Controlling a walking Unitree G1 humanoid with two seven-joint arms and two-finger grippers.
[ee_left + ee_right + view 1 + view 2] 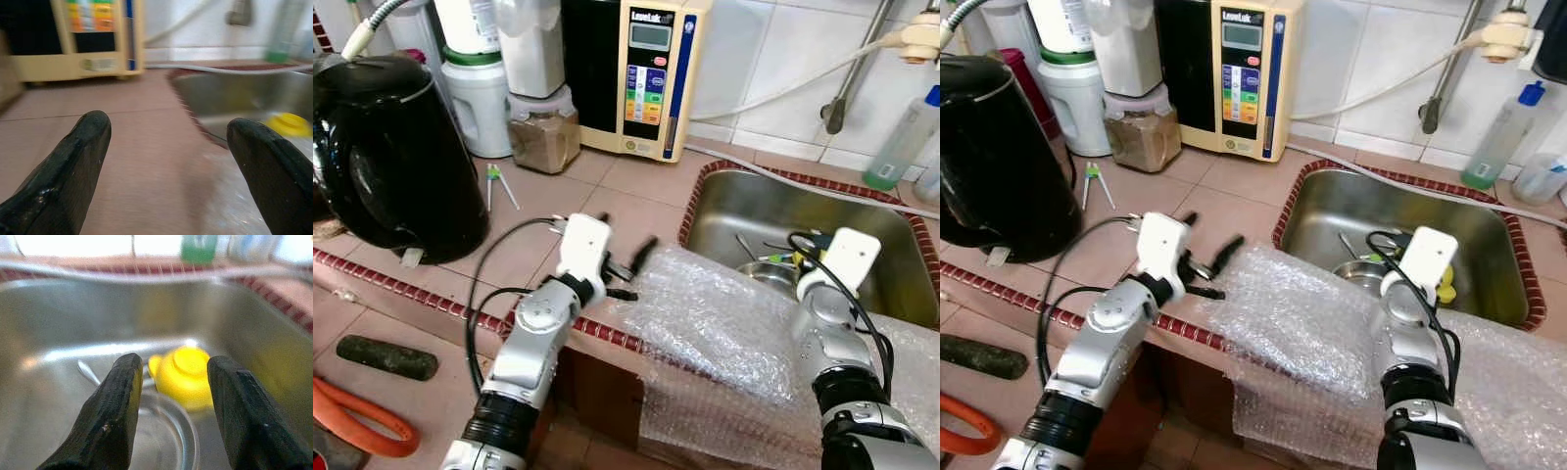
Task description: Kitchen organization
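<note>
Over the sink (901,294) at the desk's right end, right hand (171,396) hanging low, fingers apart, lined up on a yellow lid-like piece (183,374) beside a steel bowl (769,276). Left hand (631,266) spread wide at the desk's front edge, hovering beside bubble wrap (724,323). Risks, by judgement: wrap snagging and sliding off the front edge; fingers knocking bowl or spoon (88,373); slick yellow piece slipping from a pinch.

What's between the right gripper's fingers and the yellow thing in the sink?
Right wrist view: the right gripper, open, has only the rim of a steel bowl before the yellow object; a spoon lies aside.
</note>
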